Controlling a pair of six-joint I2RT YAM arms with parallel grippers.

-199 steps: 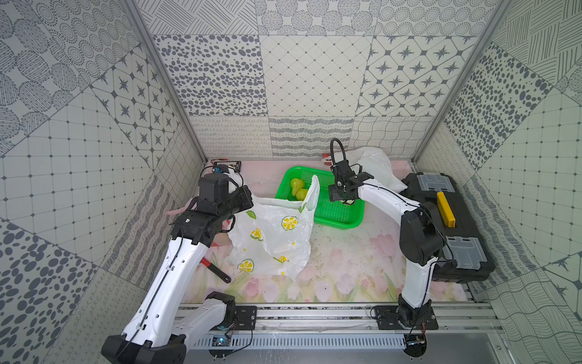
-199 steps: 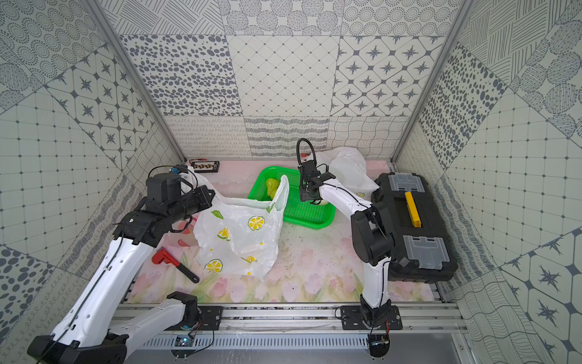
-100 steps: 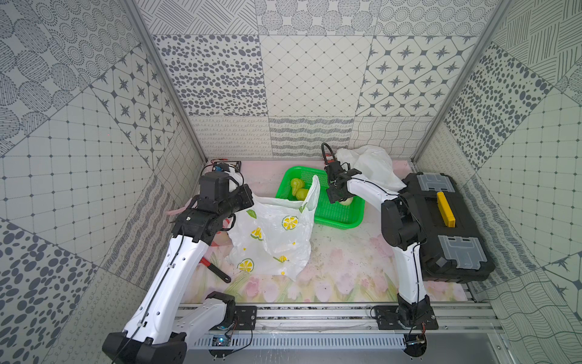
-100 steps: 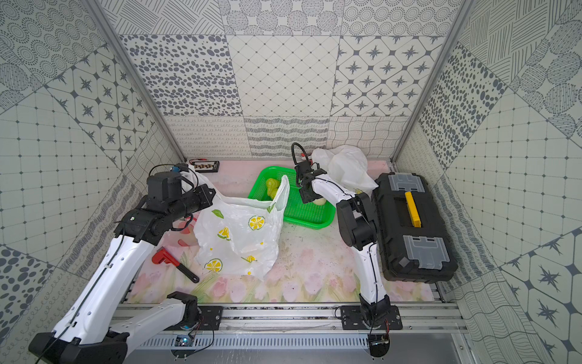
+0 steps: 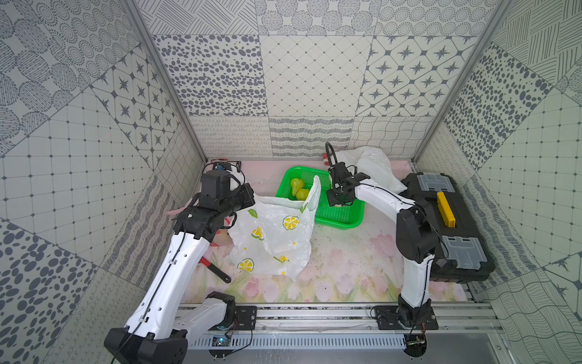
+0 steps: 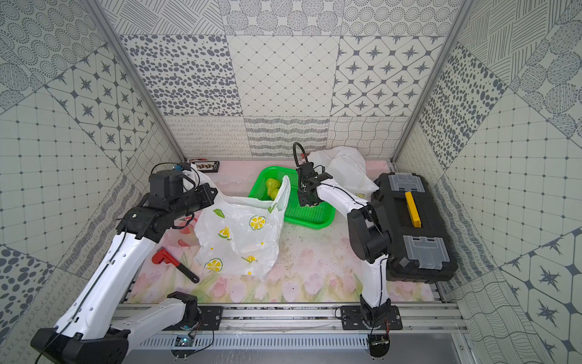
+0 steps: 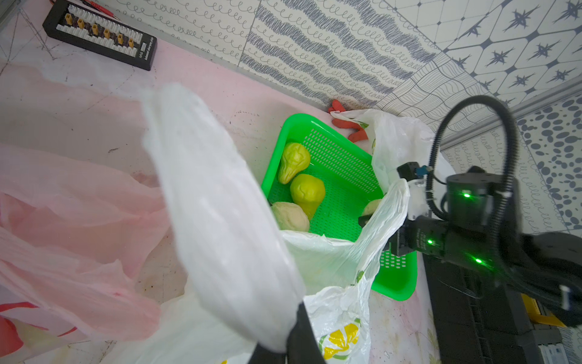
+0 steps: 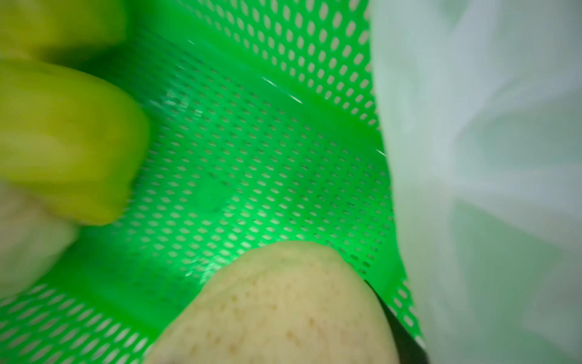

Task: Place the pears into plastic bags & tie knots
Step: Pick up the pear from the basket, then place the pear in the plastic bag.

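A white lemon-print plastic bag stands open in front of the green basket. My left gripper is shut on one of its handles and holds it up. Two green pears and a cream pear lie in the basket. My right gripper reaches down into the basket, shut on another cream pear. One dark finger presses against that pear's side. A green pear lies to the left, apart from it.
A pink plastic bag lies left of the lemon bag. A plain white bag sits at the back behind the basket. A black toolbox fills the right side. A red wrench lies front left and a black connector strip back left.
My right gripper moved a little within the basket, settled over the cream pear and narrowed its jaws around it. The left arm kept holding the bag handle in place.
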